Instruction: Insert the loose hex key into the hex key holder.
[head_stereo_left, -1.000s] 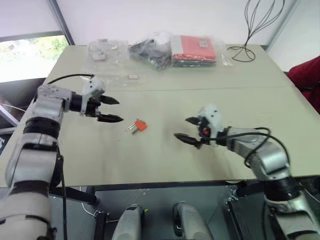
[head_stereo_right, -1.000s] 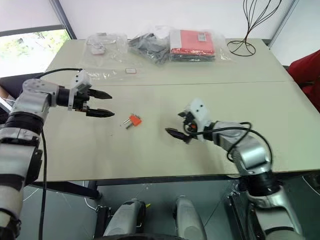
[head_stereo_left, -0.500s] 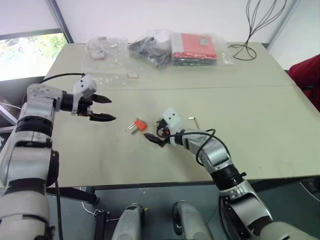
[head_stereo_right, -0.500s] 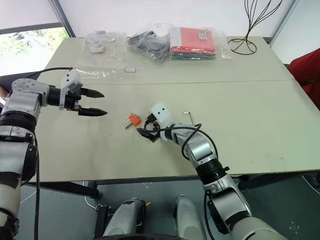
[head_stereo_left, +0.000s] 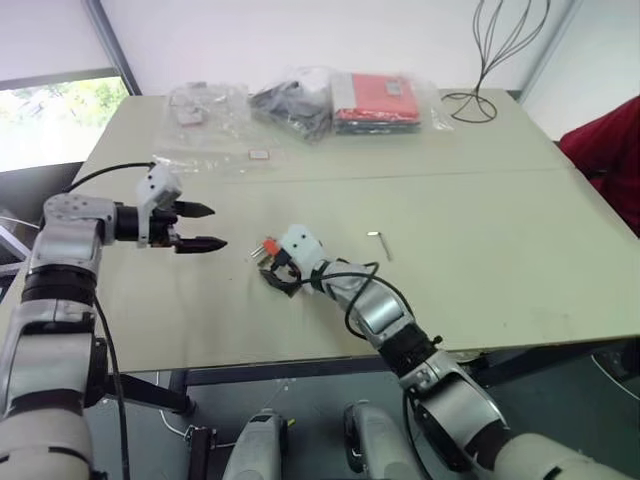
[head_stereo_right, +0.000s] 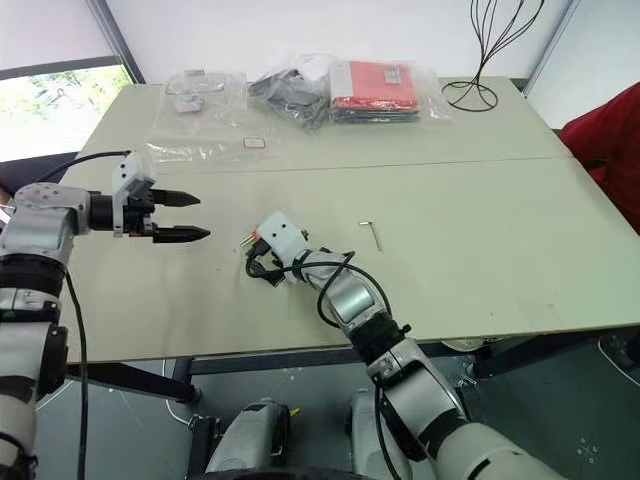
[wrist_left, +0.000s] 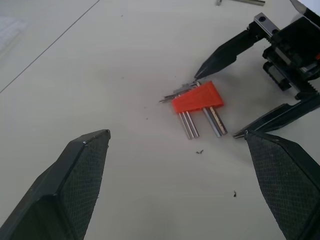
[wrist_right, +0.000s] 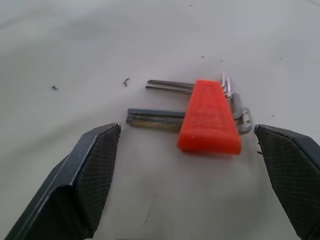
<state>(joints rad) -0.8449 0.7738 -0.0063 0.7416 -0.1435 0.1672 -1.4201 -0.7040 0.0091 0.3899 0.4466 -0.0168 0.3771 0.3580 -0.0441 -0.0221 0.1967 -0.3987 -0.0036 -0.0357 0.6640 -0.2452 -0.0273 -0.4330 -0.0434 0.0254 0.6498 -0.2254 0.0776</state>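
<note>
The right gripper (head_stereo_right: 262, 262) is seen low over the near part of the table (head_stereo_right: 480, 260), its two black fingers spread wide to either side of the hex key holder (wrist_right: 210, 118), which is not yet touched. The small red-orange block lies flat on the tabletop with several short silver keys protruding from it. The left gripper (head_stereo_left: 200, 227) is held well above the surface off to the robot's left, well apart from the holder, its jaws likewise wide apart and empty. Further back and toward the robot's right, the loose hex key (head_stereo_right: 370, 233) lies alone on bare tabletop, near the holder but clear of it. At the far edge, plastic bags (head_stereo_left: 290, 95) and a flat red packet (head_stereo_left: 375, 98) are piled beside a wire stand (head_stereo_left: 490, 60). The holder is judged light and rigid, likely to skid if nudged, and best pinched across its flat red body. The thin steel key is judged stiff and slippery, lying nearly flush with the table, and best taken along its long leg
</note>
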